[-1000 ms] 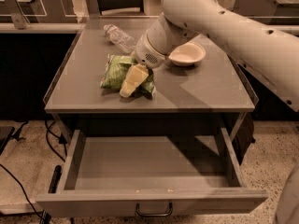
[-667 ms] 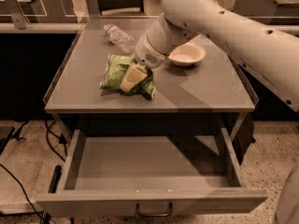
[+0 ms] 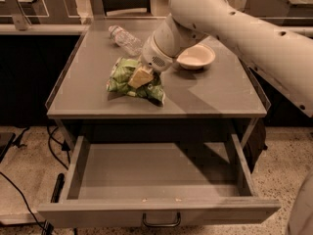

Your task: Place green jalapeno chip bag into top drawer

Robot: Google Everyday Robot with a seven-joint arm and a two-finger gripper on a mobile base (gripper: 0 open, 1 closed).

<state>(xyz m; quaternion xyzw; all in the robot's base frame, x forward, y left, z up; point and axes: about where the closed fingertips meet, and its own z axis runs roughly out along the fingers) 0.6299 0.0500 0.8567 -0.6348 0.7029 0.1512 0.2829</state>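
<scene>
The green jalapeno chip bag (image 3: 122, 80) lies crinkled on the grey tabletop (image 3: 205, 94), left of centre. My gripper (image 3: 140, 76) comes down from the upper right on the big white arm (image 3: 230, 23) and sits on top of the bag, pressing into its middle. The bag still rests on the table. The top drawer (image 3: 98, 213) stands pulled fully out below the table's front edge. Its dark pull handle (image 3: 161, 223) is at the centre of the front panel, and its inside is bare grey.
A clear plastic bottle (image 3: 124, 39) lies at the back left of the table. A white bowl (image 3: 195, 57) sits right of the gripper. Black cables (image 3: 29, 199) run over the floor at the left. Other tables stand behind.
My gripper has closed further on the bag. The bag and the drawer have stayed where they were.
</scene>
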